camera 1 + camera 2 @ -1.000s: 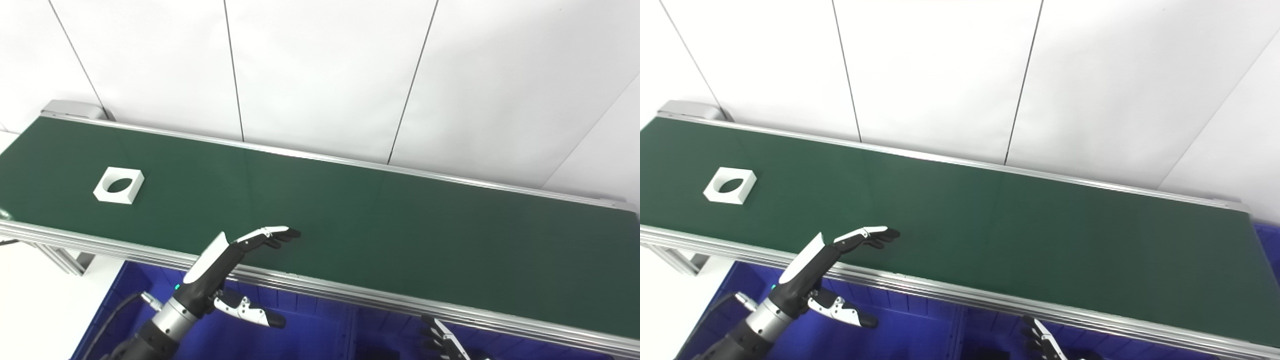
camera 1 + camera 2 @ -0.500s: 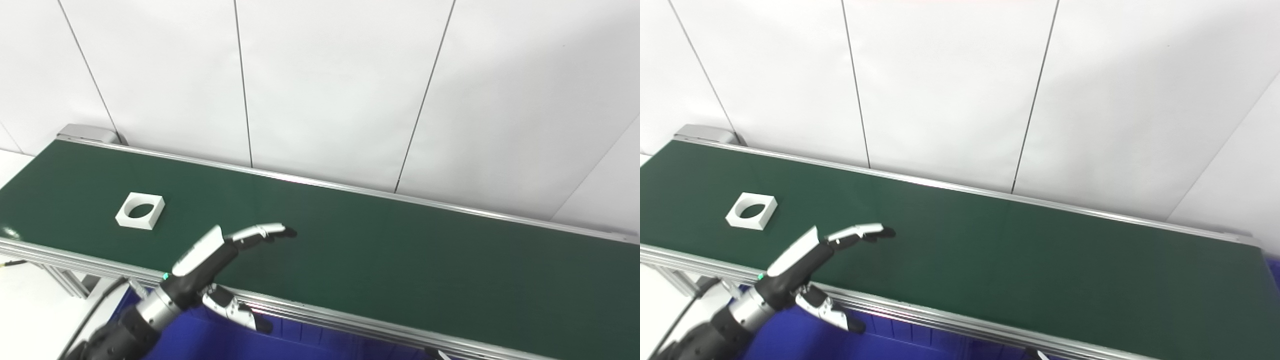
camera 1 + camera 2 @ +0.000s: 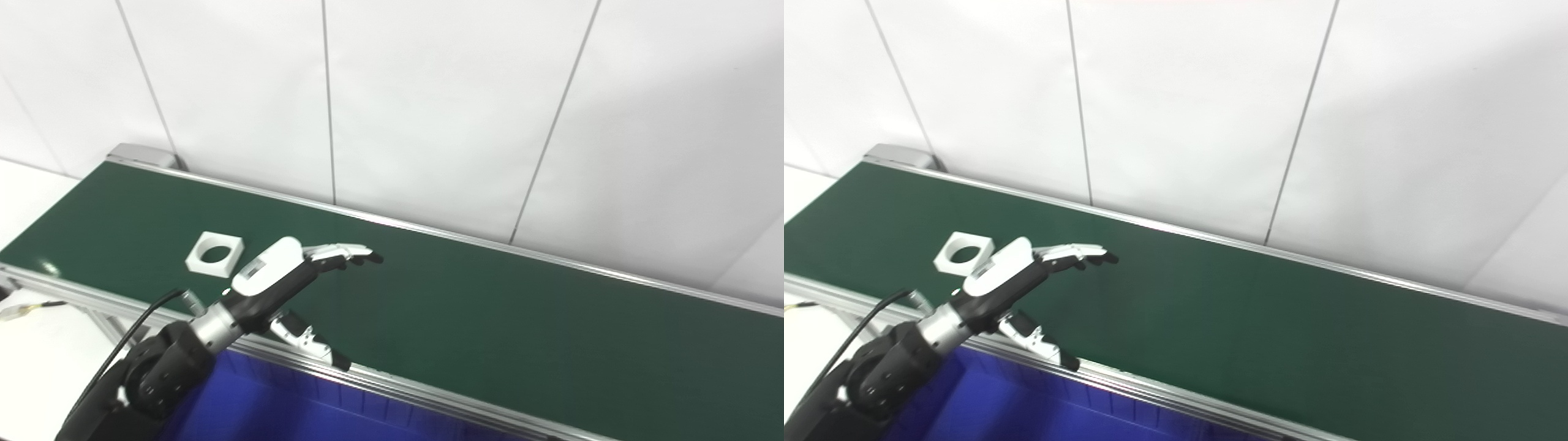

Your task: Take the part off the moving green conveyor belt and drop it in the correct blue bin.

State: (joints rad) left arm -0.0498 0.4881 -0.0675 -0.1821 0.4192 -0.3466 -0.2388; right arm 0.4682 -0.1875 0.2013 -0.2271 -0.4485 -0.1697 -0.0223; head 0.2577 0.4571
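Note:
A white square part with a round hole (image 3: 215,253) lies flat on the green conveyor belt (image 3: 490,318) near its left end. My left hand (image 3: 288,278) is open and empty, fingers stretched out flat above the belt, thumb hanging down by the near rail. The hand is just right of the part and apart from it. It also shows in the right eye view (image 3: 1020,275), with the part (image 3: 964,252) partly behind it. My right hand is out of view.
A blue bin (image 3: 275,404) sits below the belt's near aluminium rail (image 3: 392,383). White wall panels stand right behind the belt. A black cable (image 3: 116,343) runs along my left forearm. A white surface lies at the far left.
The camera has shifted, so the whole scene moved. The part has travelled right along the belt toward my left hand, which has risen over the belt. The right hand has left the picture.

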